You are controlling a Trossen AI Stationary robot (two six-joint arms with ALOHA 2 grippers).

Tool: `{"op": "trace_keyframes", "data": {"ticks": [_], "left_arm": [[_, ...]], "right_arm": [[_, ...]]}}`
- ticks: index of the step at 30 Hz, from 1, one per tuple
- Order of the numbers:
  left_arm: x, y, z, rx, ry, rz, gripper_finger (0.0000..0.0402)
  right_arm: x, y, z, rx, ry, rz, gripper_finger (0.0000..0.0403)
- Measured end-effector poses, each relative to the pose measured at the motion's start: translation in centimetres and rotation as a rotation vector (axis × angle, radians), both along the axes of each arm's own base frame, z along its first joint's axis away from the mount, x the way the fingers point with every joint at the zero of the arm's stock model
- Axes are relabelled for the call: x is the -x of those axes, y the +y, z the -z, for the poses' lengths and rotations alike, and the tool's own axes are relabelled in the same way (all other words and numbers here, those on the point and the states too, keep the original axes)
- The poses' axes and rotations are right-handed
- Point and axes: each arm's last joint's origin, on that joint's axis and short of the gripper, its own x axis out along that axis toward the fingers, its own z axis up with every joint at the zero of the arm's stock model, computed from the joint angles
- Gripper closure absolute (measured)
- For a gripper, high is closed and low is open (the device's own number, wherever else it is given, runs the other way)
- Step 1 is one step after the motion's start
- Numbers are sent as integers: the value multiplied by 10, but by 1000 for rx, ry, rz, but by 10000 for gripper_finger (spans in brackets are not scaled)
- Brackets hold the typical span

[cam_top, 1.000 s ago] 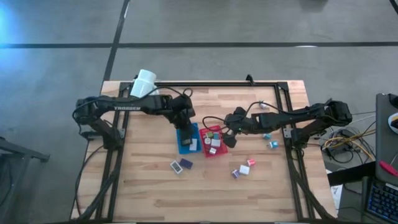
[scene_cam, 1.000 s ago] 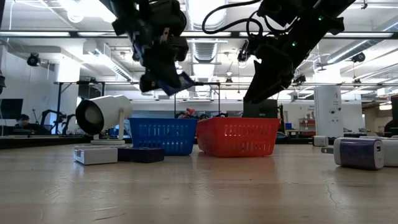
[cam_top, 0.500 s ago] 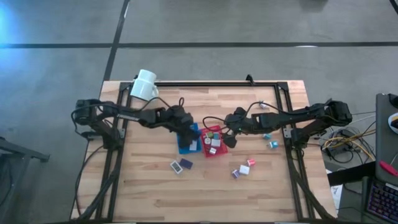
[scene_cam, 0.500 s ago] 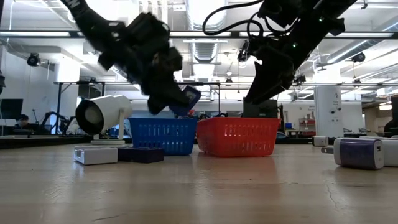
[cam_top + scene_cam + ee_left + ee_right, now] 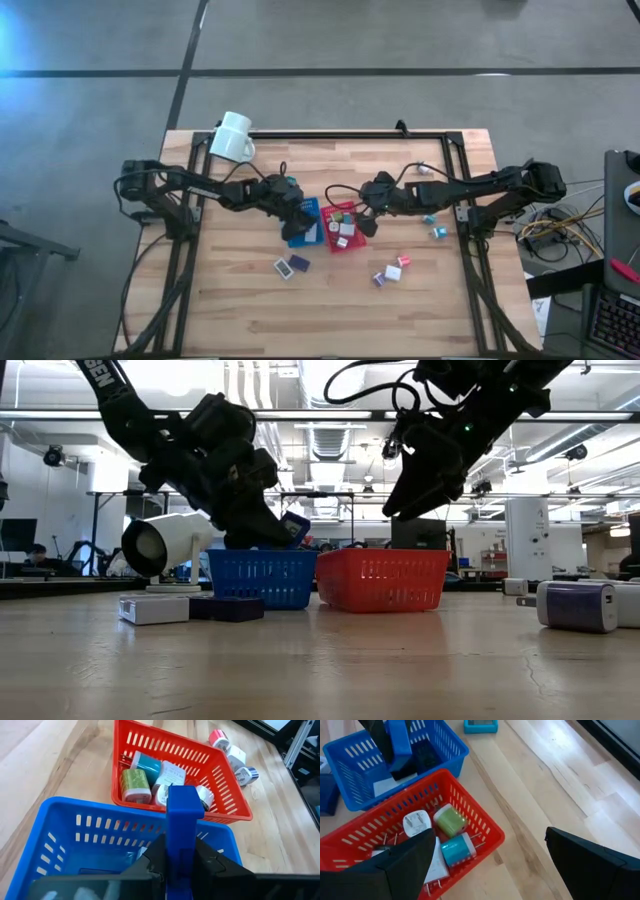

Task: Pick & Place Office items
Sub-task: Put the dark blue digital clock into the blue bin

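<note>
My left gripper [image 5: 297,208] is shut on a dark blue flat piece [image 5: 182,817], just above the blue basket [image 5: 300,228], which stands on the table beside the red basket [image 5: 341,230]. The red basket holds a green piece [image 5: 134,784], a teal one [image 5: 147,766] and white ones. My right gripper [image 5: 485,870] hovers open over the red basket's right side, with nothing between its fingers. Other office items lie loose on the wood: a white [image 5: 284,268] and a dark blue flat piece [image 5: 299,263] near the front. My left gripper pinches the dark blue piece by its lower end [image 5: 179,851], between its two fingers. The fingers slant down from the table's left. The rest of the piece sticks out past the fingertips, tilted, clear of the blue basket [image 5: 75,830] below it.
A white mug [image 5: 232,137] lies at the table's far left corner. Small chargers and clips [image 5: 392,272] lie front right of the baskets, teal pieces [image 5: 436,231] farther right. A dark frame [image 5: 400,135] rims the table.
My left gripper has come down toward the blue basket and tipped, carrying the dark blue piece. The piece was high above the basket and is now just over its rim, standing more upright. My right gripper has kept still and open.
</note>
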Motion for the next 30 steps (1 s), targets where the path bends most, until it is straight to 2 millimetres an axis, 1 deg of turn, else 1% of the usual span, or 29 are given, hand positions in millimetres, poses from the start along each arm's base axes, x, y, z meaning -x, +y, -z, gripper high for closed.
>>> {"op": "trace_keyframes", "data": {"ticks": [6,14,18,22,27,30], "left_arm": [[1,-1,1,0,9,15,323],[1,-2,1,10,9,18,323],[1,-2,0,28,9,30,314],[2,-3,1,44,25,46,294],[4,-4,4,58,56,49,259],[4,-4,1,64,52,45,239]], "right_arm": [[0,2,1,-19,0,-13,29],[1,2,2,-21,2,-17,29],[1,2,2,-22,4,-18,29],[1,3,2,-24,5,-20,29],[1,3,2,-24,4,-20,29],[1,3,2,-24,4,-20,29]]}}
